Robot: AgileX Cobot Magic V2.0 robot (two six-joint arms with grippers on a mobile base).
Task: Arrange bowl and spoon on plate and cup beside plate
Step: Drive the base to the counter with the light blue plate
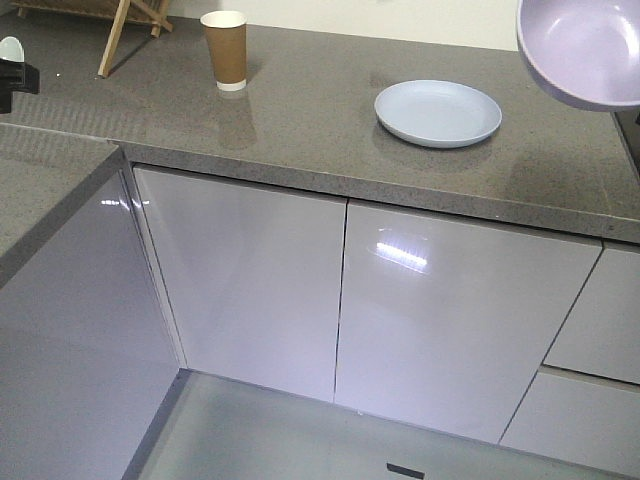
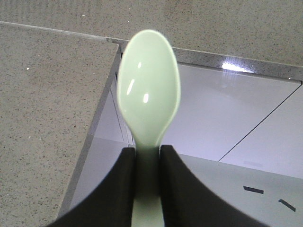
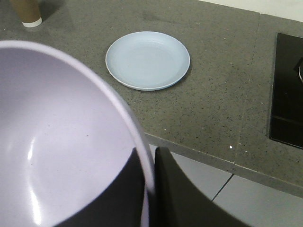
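My left gripper (image 2: 147, 153) is shut on the handle of the mint-green spoon (image 2: 148, 90), held in the air over the counter's inner corner; its scoop also peeks in at the far left as the spoon (image 1: 10, 48). The lilac bowl (image 3: 57, 142) hangs by its rim in my right gripper (image 3: 150, 158), one finger inside and one outside; the front view has the bowl (image 1: 585, 50) at the top right, raised above the counter. The pale blue plate (image 1: 438, 112) lies bare on the counter, also seen as the plate (image 3: 147, 60). The brown paper cup (image 1: 226, 50) stands upright far left of the plate.
The grey speckled counter (image 1: 320, 120) forms an L, with a side run (image 1: 40, 190) at the left and glossy white cabinet doors (image 1: 340, 300) below. A wooden stand (image 1: 130, 25) is at the back left. A black hob (image 3: 288, 90) sits right of the plate.
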